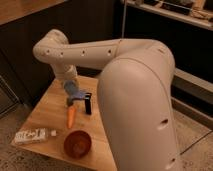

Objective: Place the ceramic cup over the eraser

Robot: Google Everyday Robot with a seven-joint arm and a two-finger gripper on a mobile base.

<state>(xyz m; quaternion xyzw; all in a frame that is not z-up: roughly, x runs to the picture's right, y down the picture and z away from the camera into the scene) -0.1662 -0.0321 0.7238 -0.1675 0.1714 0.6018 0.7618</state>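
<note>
1. One hand [79, 105] in view, at the end of the white arm [135, 85], high over the wooden table [47, 107].
2. Hand closed on the ceramic cup [72, 90]. A separate dark object is on the table to the right of the hand as seen.
3. Ceramic cup: small, light blue and rounded. Tucked at the upper left of the hand as seen, held clear of the table top rather than standing on it.
4. Orange carrot [71, 118] lying on the table below the hand as seen, long axis running roughly toward the camera. Contact between hand and carrot cannot be told.
5. Red-brown bowl [76, 144] upright near the table's front edge, beyond the carrot's near end and apart from the hand.
6. White packet [30, 136] lying flat at the front left corner of the table, well apart from the cup.
7. Small pale piece [54, 133] just beside the packet's right end — too small to identify.
8. Arm's large rounded segment fills the right foreground, hiding the table's right side.
</note>
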